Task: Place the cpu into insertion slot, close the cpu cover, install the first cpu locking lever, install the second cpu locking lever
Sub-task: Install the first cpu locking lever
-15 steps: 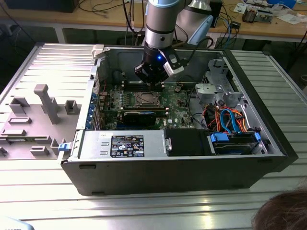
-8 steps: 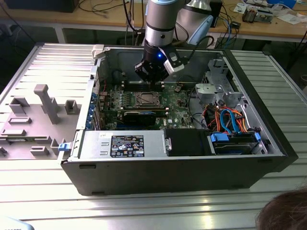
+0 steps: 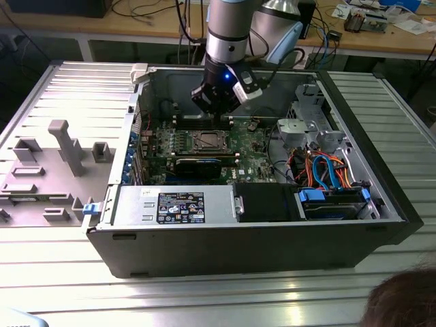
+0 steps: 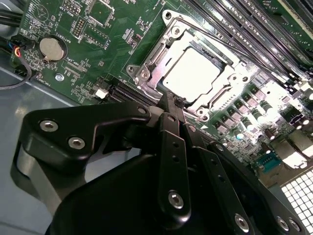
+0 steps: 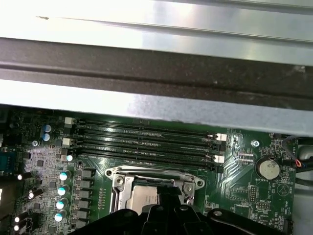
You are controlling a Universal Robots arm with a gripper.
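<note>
— Ribbed grey metal table (image 3: 61, 88), wooden benches far behind?
— Yes. The open computer case (image 3: 381, 197) lies on it; the gripper (image 4: 168, 105), fingers pressed together, hovers over the cpu (image 4: 191, 74) seated under the cpu cover (image 4: 146, 73).

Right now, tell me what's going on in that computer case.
A single robot arm reaches into the open computer case, its gripper hanging just over the motherboard's processor socket. The cpu already sits in the socket, and the cpu cover lies closed around it, the chip's silver top showing through the opening in its middle. The gripper's fingers are drawn together, with nothing visibly held between them, and their tips are at the socket's edge. Whether the locking levers are latched is hard to tell.
</note>
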